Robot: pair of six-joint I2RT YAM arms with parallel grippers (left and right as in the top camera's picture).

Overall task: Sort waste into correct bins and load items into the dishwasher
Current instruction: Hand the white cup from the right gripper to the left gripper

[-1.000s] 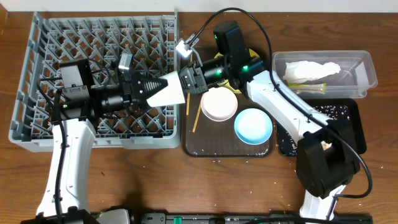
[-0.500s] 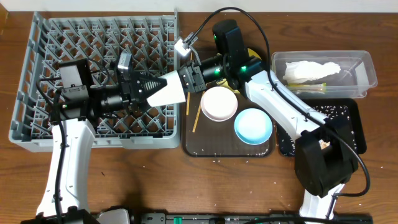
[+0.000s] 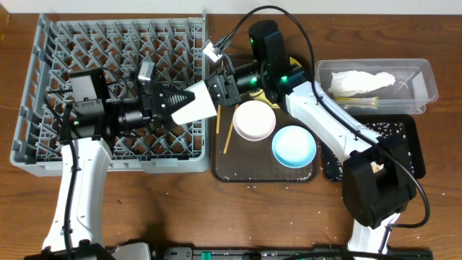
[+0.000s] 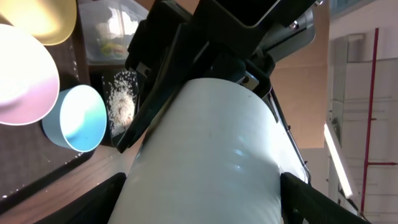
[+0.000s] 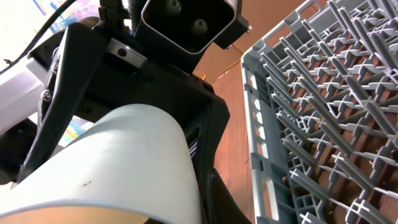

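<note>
Two end effectors on one small white cup [image 3: 196, 106]. Hangs clear of the table [image 3: 180, 209], on its side, over the right edge of the grey dish rack [image 3: 50, 87], wide end toward the brown tray [image 3: 238, 170].

From the right: right end effector [image 3: 220, 90] clenched thin on the cup's wide rim (one black finger laid along the outer wall, seen from the left wrist).

From the left: left end effector [image 3: 172, 100] astride the narrow end, fingers [image 4: 93, 202] dark at both lower corners of its own camera's view, close against the white wall. Pressing or slack, cannot tell.

On the brown tray: white bowl [image 3: 254, 120], with light blue bowl [image 3: 294, 146] just beside it toward the front right. Two chopsticks [image 3: 227, 136] along the tray's left side, next to the white bowl. Yellow plate [image 3: 294, 63] at the far end, mostly hidden under the right arm.

Further right: clear tub [image 3: 426, 79] holding the crumpled napkin [image 3: 361, 81] and the green-and-yellow wrapper [image 3: 364, 101]. In front of the tub, black tray [image 3: 411, 144] strewn with rice grains [image 3: 386, 128], partly covered by the right arm's base. A few loose grains also on the table, near the brown tray's front edge.
</note>
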